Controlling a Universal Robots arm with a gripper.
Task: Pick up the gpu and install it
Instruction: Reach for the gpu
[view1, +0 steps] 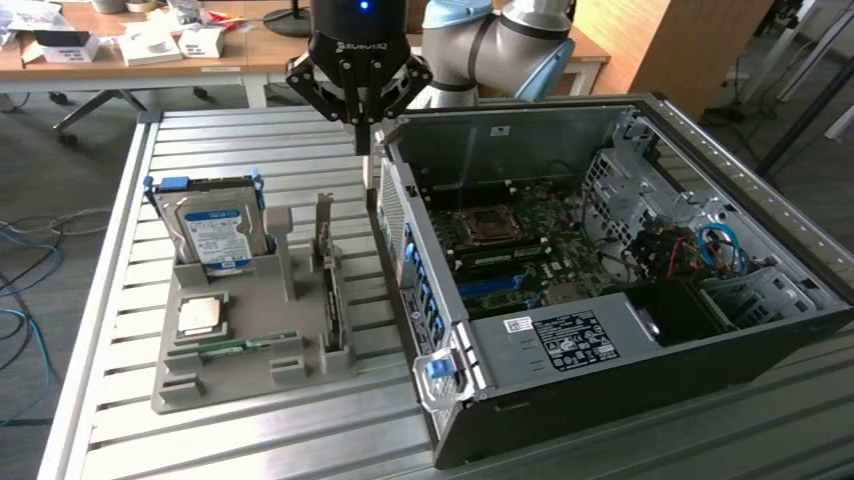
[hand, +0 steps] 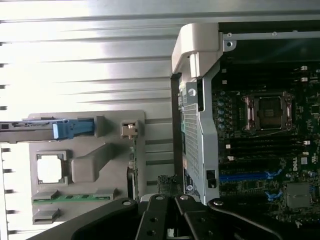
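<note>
The gpu (view1: 330, 290), a thin black card with a silvery bracket, stands on edge in the grey holder (view1: 240, 380), left of centre in the exterior view (long axis up the frame, bracket uppermost). The black hand (view1: 362, 142), clenched and empty, hangs at upper centre by the metal case (view1: 521, 140).

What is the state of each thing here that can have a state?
gripper: shut, holding nothing
gpu: upright in the grey holder, untouched
hard drive: upright in the holder
RAM stick: on edge in the holder
computer case: on its side, open
</note>
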